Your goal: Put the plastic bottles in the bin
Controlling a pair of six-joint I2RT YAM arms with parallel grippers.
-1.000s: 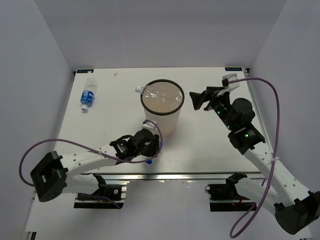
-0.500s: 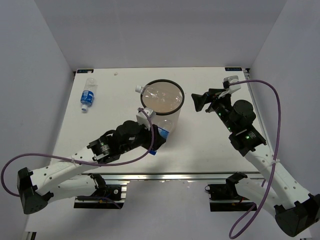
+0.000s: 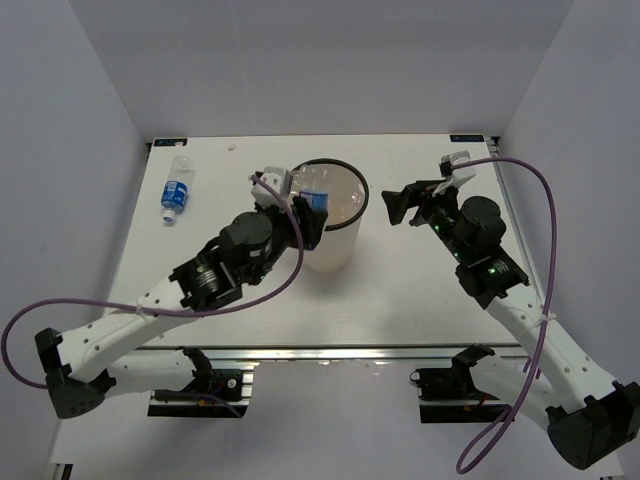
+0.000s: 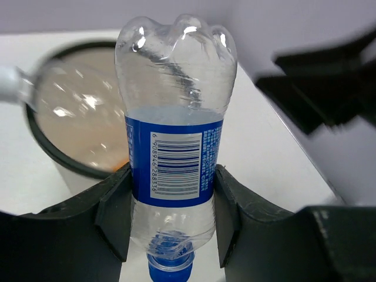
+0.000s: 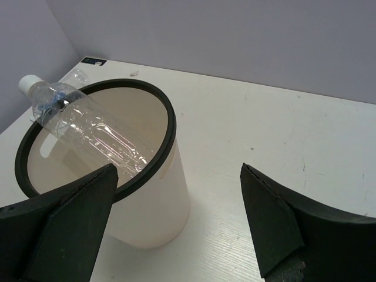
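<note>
At bin (image 3: 338, 245) rim | left end effector (image 4: 171, 211) clamped on blue-label bottle (image 4: 174, 117), barcode (image 4: 176, 170) showing | right end effector (image 5: 179, 176) apart

A white table (image 3: 400, 300) stands between plain pale walls (image 3: 320, 60) at the back and both sides. Small dark stickers mark its far corners, the left sticker (image 3: 166, 142) and the right sticker (image 3: 467, 137). A faint speck (image 3: 232, 147) lies near the far edge. A metal rail (image 3: 330, 352) runs along the near edge.
</note>
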